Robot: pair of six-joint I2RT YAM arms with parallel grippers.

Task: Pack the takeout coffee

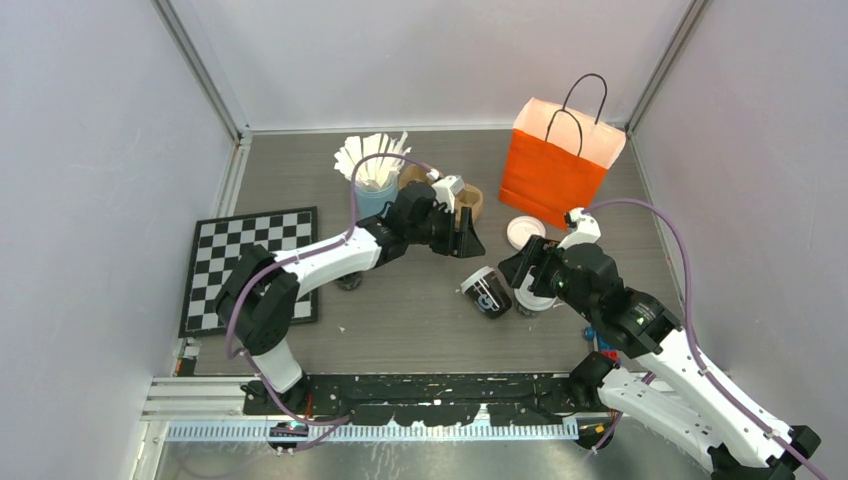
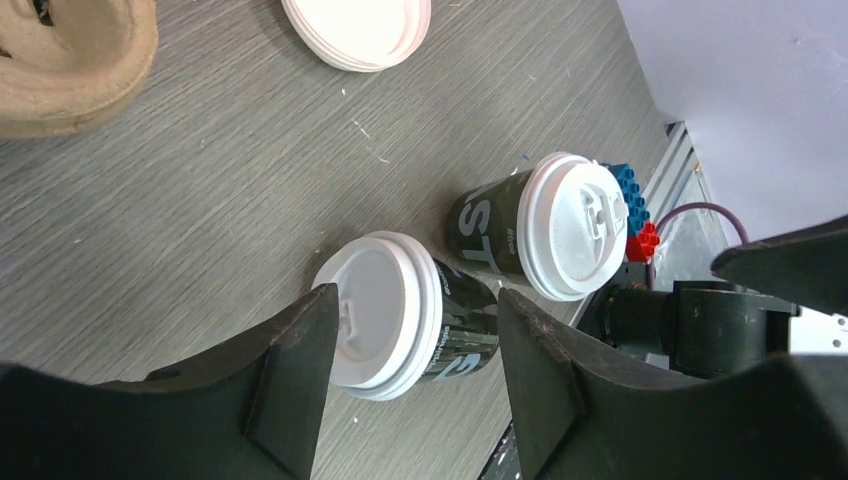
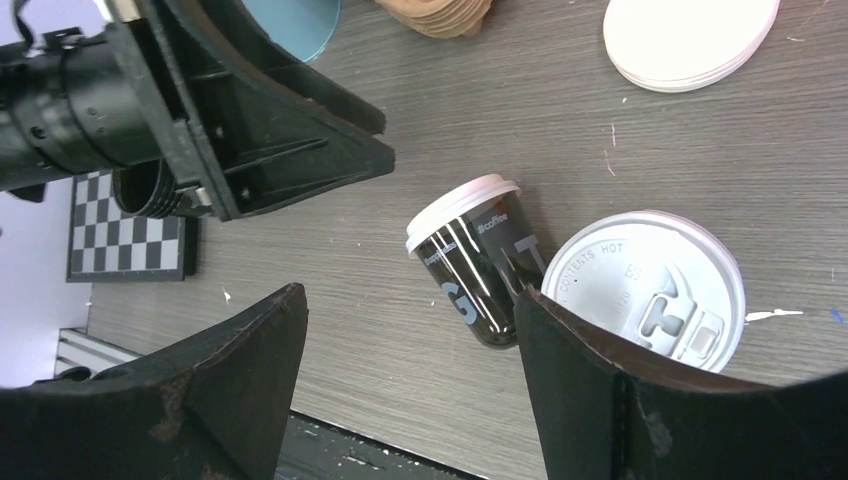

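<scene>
One dark coffee cup with a white lid lies on its side mid-table (image 1: 487, 292); it also shows in the left wrist view (image 2: 400, 318) and the right wrist view (image 3: 470, 262). The second cup stands upright just right of it (image 1: 533, 303), (image 2: 560, 226), with its lid in the right wrist view (image 3: 645, 290). The orange bag (image 1: 560, 160) stands open at the back right. My left gripper (image 1: 466, 240) is open and empty, above and behind the lying cup (image 2: 415, 375). My right gripper (image 1: 522, 276) is open and empty (image 3: 410, 380), well above the upright cup.
A stack of white lids (image 1: 524, 231) lies before the bag. A light-blue cup of white sticks (image 1: 375, 190) and brown cardboard pieces (image 1: 468, 203) stand behind my left gripper. A chessboard (image 1: 250, 265) lies at the left. Blue and red blocks (image 2: 630, 200) sit near the front rail.
</scene>
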